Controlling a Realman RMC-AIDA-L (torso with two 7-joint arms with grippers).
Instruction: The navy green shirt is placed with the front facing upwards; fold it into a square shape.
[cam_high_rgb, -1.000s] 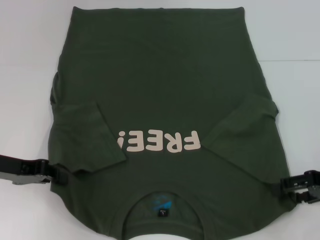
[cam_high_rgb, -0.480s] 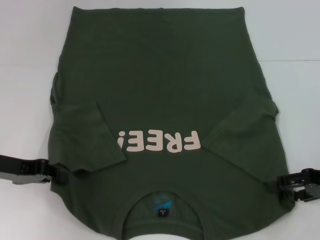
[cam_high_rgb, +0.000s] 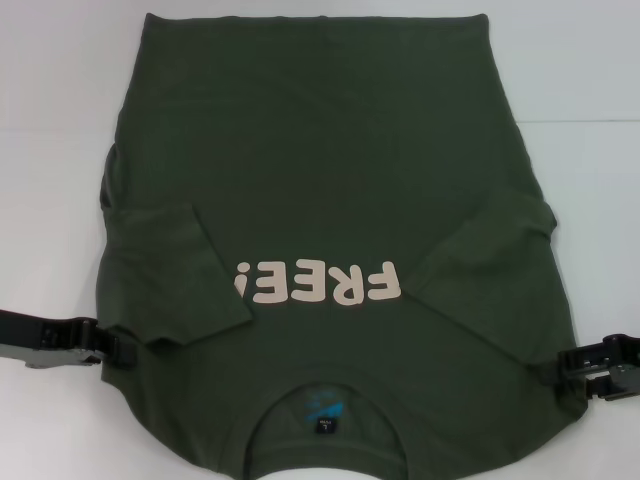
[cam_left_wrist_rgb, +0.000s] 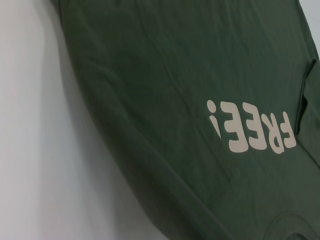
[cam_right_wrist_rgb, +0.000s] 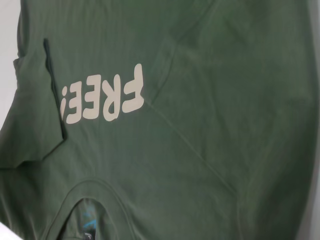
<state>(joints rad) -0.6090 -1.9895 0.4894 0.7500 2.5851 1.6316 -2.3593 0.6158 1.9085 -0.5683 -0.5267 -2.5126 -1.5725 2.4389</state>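
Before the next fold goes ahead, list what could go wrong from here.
1. The left claw and right claw sit at opposite edges of the navy green shirt, at slightly different heights; an uneven lift could skew the fold.
2. Both sleeves lie folded inward, loosely; they may slip back out.
3. Either claw may catch only one fabric layer.

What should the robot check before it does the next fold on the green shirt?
1. Shirt front up, "FREE!" lettering showing: ok.
2. Both sleeves folded in over the chest: ok.
3. Left gripper at the shirt's left edge near the shoulder: ok.
4. Right gripper at the right edge near the shoulder: ok.
5. Either gripper really pinching cloth: cannot tell.
6. Hem lying straight on the table: ok.
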